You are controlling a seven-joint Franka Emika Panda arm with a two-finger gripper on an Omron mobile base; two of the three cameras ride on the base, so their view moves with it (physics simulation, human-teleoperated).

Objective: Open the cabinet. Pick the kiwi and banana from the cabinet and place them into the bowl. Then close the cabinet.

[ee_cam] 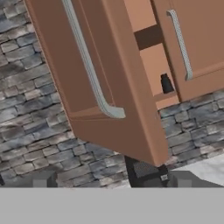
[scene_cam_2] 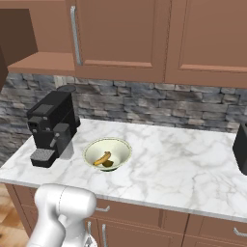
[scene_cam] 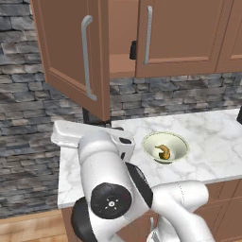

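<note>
Illumination is even and diffuse across all three views, with no visible source and no glare. Rendered surfaces read flat. The marble worktop (scene_cam_2: 183, 159) is bright and uniformly lit from front edge to back edge; the bowl (scene_cam_2: 107, 154) casts only a faint soft shadow around its base. The open cabinet (scene_cam: 118, 42) interior is mostly lighter than its door faces. The stone wall (scene_cam: 28, 108) texture appears soft and low in resolution, most markedly in the hand view. Edges show pixel stepping. No motion blur and no lens distortion at the borders.
</note>
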